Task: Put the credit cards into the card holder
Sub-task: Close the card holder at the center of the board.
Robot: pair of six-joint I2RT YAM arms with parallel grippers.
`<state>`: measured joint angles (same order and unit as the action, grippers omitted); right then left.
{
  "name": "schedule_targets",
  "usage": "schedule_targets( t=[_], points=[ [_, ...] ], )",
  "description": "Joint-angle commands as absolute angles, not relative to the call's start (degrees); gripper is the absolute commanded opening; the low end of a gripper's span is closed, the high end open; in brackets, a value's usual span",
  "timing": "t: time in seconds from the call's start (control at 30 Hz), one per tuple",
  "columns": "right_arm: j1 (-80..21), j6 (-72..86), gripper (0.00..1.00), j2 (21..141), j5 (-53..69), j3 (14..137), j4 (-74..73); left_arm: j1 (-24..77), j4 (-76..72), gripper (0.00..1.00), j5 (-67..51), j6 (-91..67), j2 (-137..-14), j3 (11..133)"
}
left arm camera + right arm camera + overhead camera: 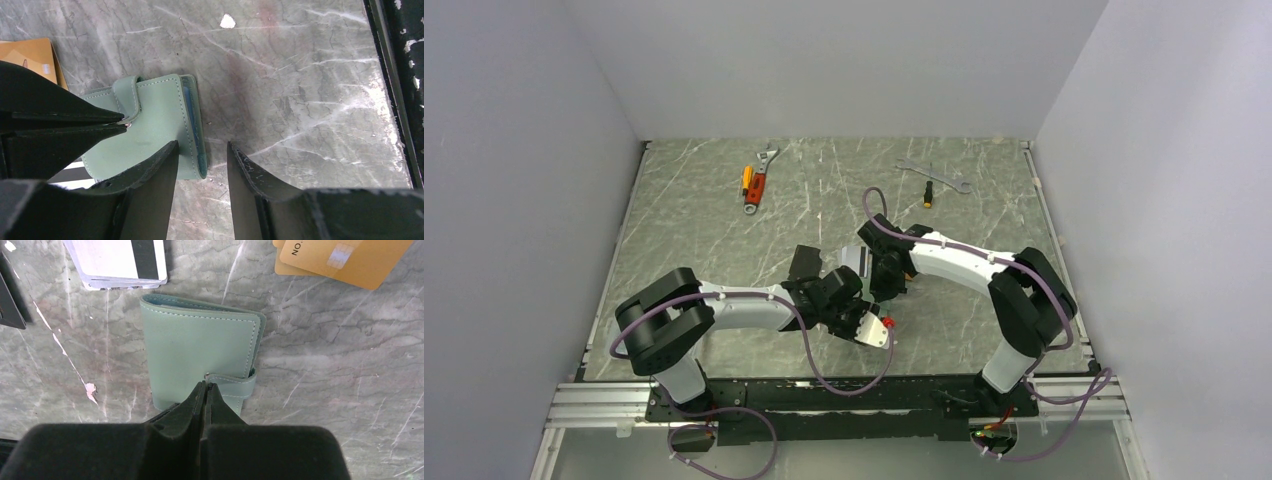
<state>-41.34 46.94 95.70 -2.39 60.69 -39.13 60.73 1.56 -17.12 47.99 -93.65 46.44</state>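
Observation:
The sage-green card holder point(200, 347) lies folded shut on the marble table, its snap tab point(235, 385) fastened. My right gripper point(206, 385) is shut, its tips pinching the end of the tab at the snap. In the left wrist view my left gripper point(200, 145) is open and straddles the holder's point(150, 130) open edge, one finger over the cover and one over bare table. Silver-grey cards with a dark stripe point(120, 262), orange-gold cards point(345, 260) and a black card point(10, 305) lie just beyond the holder. In the top view both arms hide the holder.
An orange-handled adjustable wrench point(761, 178) and a screwdriver point(746, 180) lie toward the back, left of centre. A grey wrench point(932, 173) and a small screwdriver point(929, 194) lie toward the back, right of centre. The black front rail point(395, 100) borders the table close to my left gripper.

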Motion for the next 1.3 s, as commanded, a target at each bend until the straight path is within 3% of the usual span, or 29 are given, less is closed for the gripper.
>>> schedule_targets(
  t=[0.0, 0.7, 1.27],
  points=[
    [-41.4, 46.6, 0.00, 96.7, -1.9, 61.0, -37.2, 61.1, 3.1, 0.45, -18.6, 48.6, -93.6, 48.0],
    [-44.7, 43.5, 0.00, 105.4, -4.9, 63.7, -41.1, 61.1, 3.9, 0.43, -18.8, 49.1, -93.8, 48.5],
    [-49.3, 40.4, 0.00, 117.7, -7.6, 69.0, -44.1, 61.1, 8.1, 0.48, -17.6, 50.0, -90.4, 49.8]
  ],
)
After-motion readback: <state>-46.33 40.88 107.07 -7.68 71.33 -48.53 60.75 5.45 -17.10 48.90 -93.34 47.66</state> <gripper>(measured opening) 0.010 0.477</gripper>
